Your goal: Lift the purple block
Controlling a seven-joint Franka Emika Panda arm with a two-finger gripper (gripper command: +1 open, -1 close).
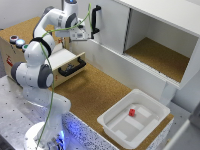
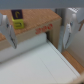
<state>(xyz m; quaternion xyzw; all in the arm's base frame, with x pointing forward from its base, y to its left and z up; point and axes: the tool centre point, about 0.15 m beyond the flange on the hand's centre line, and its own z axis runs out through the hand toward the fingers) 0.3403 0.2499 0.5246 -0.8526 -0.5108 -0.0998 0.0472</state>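
Observation:
The purple block (image 2: 18,14) shows only in the wrist view, small and dark, resting on a cork surface with one side face yellow-green. My gripper (image 2: 38,39) is open, its two pale fingers (image 2: 8,29) wide apart with nothing between them. The block lies beyond the fingertips, off to one finger's side, not between them. In the exterior view the gripper (image 1: 80,34) hangs above the open drawer (image 1: 66,58), and the purple block is hidden there.
A wooden box with round buttons (image 1: 16,41) stands at the exterior view's left, its black-handled drawer pulled out. A white cabinet (image 1: 150,40) with an open door runs along the back. A white bin (image 1: 117,125) holding a small red block (image 1: 132,112) sits at the front right.

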